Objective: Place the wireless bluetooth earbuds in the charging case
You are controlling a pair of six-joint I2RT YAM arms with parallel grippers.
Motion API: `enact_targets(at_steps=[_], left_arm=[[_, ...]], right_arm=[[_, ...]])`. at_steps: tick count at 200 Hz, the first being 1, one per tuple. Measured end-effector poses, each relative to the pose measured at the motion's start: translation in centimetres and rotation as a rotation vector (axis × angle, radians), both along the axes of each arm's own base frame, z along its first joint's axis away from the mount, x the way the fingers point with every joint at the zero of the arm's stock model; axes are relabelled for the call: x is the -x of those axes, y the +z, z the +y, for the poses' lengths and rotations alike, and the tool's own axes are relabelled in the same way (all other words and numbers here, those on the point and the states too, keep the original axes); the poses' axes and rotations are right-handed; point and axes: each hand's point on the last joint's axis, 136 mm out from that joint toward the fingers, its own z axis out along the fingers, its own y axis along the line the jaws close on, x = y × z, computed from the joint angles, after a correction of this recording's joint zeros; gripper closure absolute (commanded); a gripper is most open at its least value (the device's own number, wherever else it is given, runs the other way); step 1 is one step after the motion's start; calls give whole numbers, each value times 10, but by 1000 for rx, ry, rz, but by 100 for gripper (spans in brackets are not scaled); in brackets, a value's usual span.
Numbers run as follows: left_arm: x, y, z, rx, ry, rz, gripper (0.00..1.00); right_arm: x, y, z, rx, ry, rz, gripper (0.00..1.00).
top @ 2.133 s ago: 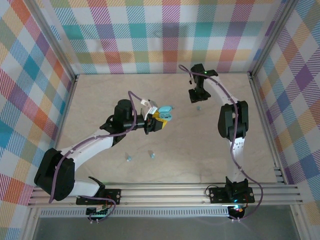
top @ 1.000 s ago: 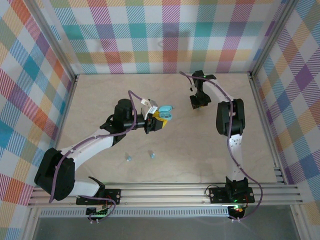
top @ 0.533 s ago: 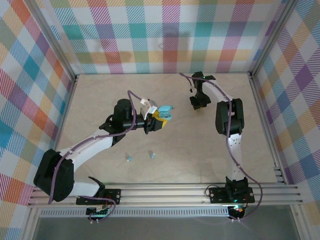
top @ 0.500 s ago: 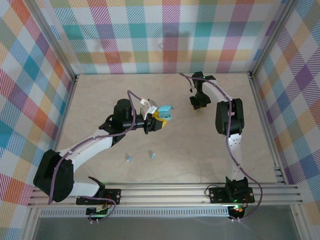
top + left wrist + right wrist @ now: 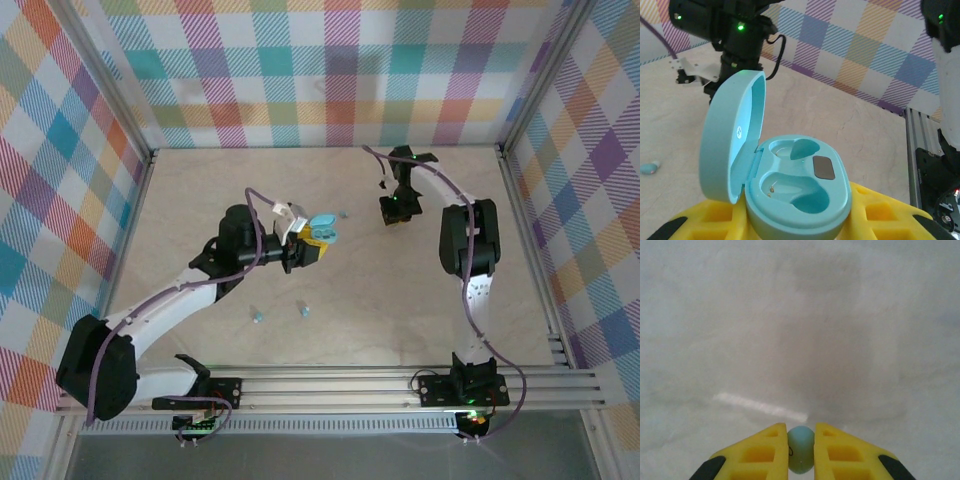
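Observation:
My left gripper (image 5: 308, 245) is shut on the light-blue charging case (image 5: 797, 192), held above the table with its lid (image 5: 732, 135) swung open. Both sockets in the case are empty. My right gripper (image 5: 392, 211) points down at the far table and is shut on one tiny light-blue earbud (image 5: 801, 450), pinched between its yellow fingers (image 5: 765, 455). Three more earbuds lie on the table: one just right of the case (image 5: 343, 213), which the left wrist view has at its left edge (image 5: 649, 168), and two nearer the front (image 5: 258, 316) (image 5: 302, 311).
The beige table (image 5: 200, 200) is fenced by aluminium rails (image 5: 528, 250) and plaid walls. The right arm's black wrist (image 5: 740, 45) stands close beyond the open case in the left wrist view.
My right gripper came down over the far earbud and shut on it. My left arm shifted the open case slightly left.

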Motion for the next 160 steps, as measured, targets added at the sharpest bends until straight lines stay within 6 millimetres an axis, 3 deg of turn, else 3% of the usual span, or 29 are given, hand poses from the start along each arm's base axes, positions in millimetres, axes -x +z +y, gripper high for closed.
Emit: enact_targets(at_steps=[60, 123, 160], left_arm=[[22, -9, 20, -22, 41, 3, 90], [22, -34, 24, -53, 64, 34, 91], [15, -24, 21, -20, 66, -20, 94]], right_arm=[[54, 24, 21, -125, -26, 59, 90], [92, 79, 57, -264, -8, 10, 90], [112, 121, 76, -337, 25, -81, 90]])
